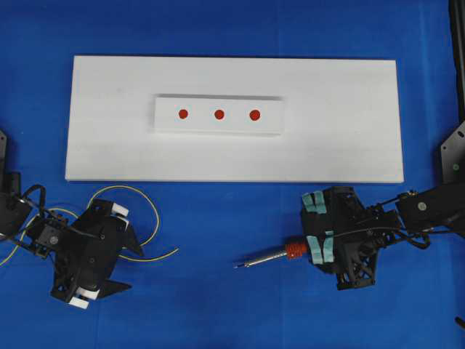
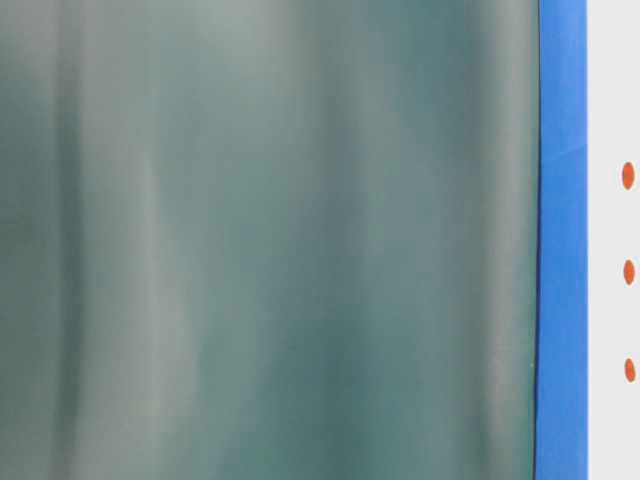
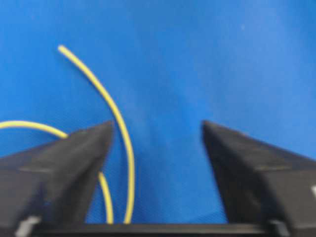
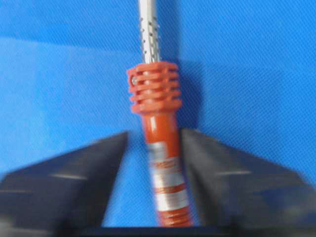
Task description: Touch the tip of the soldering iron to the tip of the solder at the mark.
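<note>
The soldering iron (image 1: 270, 257) lies on the blue cloth with its dark tip pointing left and its red-orange collar (image 4: 154, 86) just ahead of my right gripper (image 1: 309, 233). In the right wrist view my right gripper (image 4: 152, 140) straddles the handle. Its jaws are partly closed, and a gap shows on the left side. The solder (image 1: 150, 218) is a thin yellow wire looping around my left gripper (image 1: 129, 260), with its free end at the right. In the left wrist view my left gripper (image 3: 158, 128) is open, and the solder (image 3: 121, 128) runs between the jaws close to the left one.
A white board (image 1: 349, 145) lies across the back. A smaller white plate (image 1: 167, 123) on it carries three red marks (image 1: 219, 114). The table-level view is mostly filled by a blurred grey-green surface (image 2: 270, 240), with the marks (image 2: 629, 271) at its right edge.
</note>
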